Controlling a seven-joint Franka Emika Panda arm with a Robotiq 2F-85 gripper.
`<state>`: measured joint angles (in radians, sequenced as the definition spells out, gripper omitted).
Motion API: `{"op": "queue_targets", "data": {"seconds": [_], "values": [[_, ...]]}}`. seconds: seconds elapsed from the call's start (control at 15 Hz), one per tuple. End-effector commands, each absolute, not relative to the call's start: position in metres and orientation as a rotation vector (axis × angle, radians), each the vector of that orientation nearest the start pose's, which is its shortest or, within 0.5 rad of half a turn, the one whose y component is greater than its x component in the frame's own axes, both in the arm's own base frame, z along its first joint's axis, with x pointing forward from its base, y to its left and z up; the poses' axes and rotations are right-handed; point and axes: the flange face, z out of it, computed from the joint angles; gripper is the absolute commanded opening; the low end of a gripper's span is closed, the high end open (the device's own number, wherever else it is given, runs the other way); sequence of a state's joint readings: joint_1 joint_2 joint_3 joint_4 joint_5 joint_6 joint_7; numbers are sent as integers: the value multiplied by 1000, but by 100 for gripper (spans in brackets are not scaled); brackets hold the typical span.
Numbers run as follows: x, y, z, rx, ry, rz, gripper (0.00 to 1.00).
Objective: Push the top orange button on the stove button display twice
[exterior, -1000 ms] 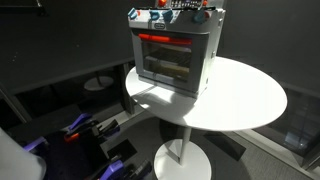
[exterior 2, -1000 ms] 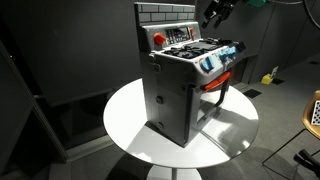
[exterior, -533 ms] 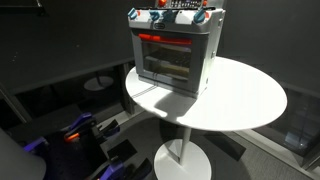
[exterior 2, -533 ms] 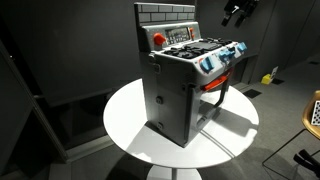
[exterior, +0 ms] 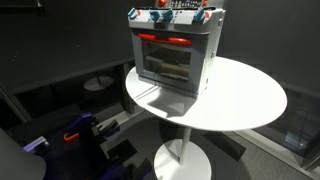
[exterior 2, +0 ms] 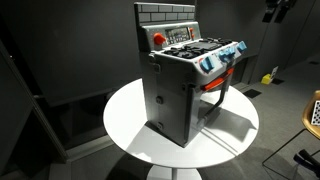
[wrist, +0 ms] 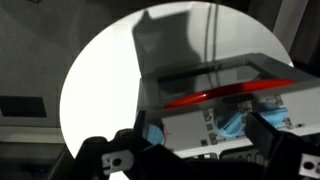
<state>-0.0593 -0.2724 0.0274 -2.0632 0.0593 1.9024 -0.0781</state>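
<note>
The grey toy stove (exterior: 172, 55) stands on the white round table (exterior: 250, 100); it shows in both exterior views, the second here (exterior 2: 180, 90). It has a glass door, a red bar handle (wrist: 225, 95) and blue knobs. The stove button display (wrist: 208, 122) is a narrow strip of tiny buttons on the stove's upright back, seen in the exterior views. My gripper (wrist: 197, 150) is open and empty, its fingers wide apart and well above the stove's front. In an exterior view it (exterior 2: 278, 10) is at the top right corner, clear of the stove.
The table (exterior 2: 125, 115) has bare surface around the stove and a single pedestal. Robot base parts and blue and red items (exterior: 75, 135) lie on the floor below. A yellow object (exterior 2: 271, 77) sits on the floor far behind. Dark curtains surround the scene.
My gripper has moved up and away from the stove, from above the right side of its top to the upper right corner of the exterior view. The stove has not moved.
</note>
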Motion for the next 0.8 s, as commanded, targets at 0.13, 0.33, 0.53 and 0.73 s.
{"op": "queue_targets", "data": {"seconds": [0.13,0.33,0.53,0.73], "values": [[429,-9,580,-3108,-60,3,100],[417,-9,583,-3106,-67,60,100],[423,-8,583,-3096,-65,63,100],[423,-8,581,-3095,-65,69,100]]}}
